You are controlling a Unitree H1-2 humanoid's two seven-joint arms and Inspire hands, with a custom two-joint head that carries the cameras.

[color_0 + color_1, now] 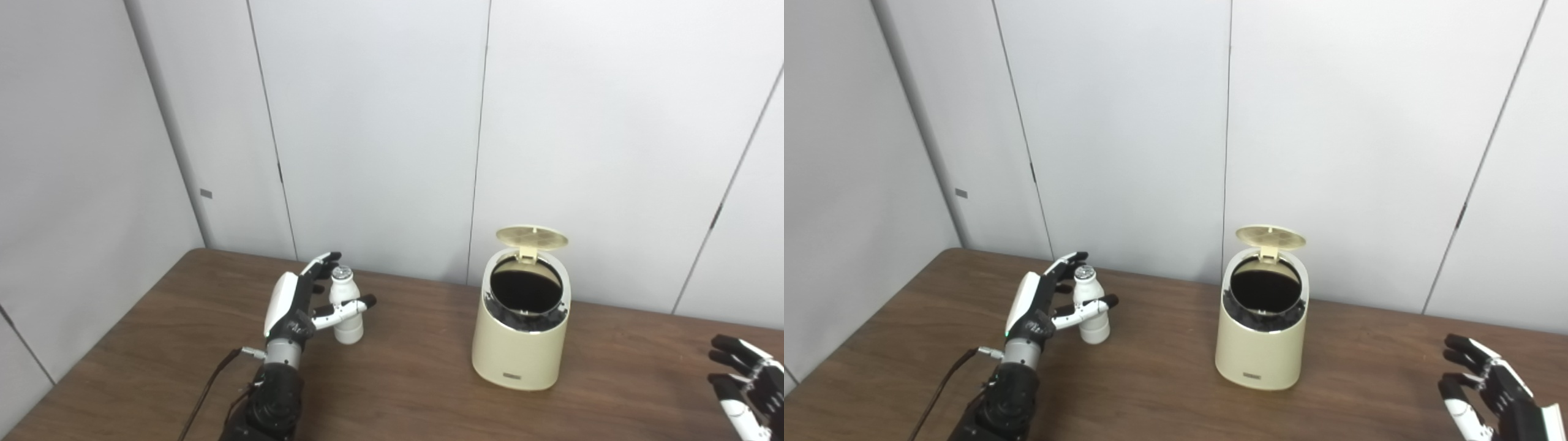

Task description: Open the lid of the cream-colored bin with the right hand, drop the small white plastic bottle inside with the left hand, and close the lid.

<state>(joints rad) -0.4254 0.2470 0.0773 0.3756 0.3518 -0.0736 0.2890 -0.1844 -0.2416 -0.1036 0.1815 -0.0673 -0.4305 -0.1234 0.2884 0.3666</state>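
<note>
The small white plastic bottle (346,308) stands upright on the brown table, left of centre. My left hand (294,304) is open beside it: the fingers reach up behind the bottle, the thumb crosses in front of it, and neither is closed on it. The cream-colored bin (520,331) stands to the right of centre with its round lid (531,238) flipped up at the back, so the dark inside shows. My right hand (1488,392) hovers low at the right edge, well away from the bin, fingers spread and holding nothing.
The table (404,392) meets grey wall panels at the back and on the left. A black cable (205,389) trails from the left wrist toward the bottom edge. Bare tabletop lies between the bottle and the bin.
</note>
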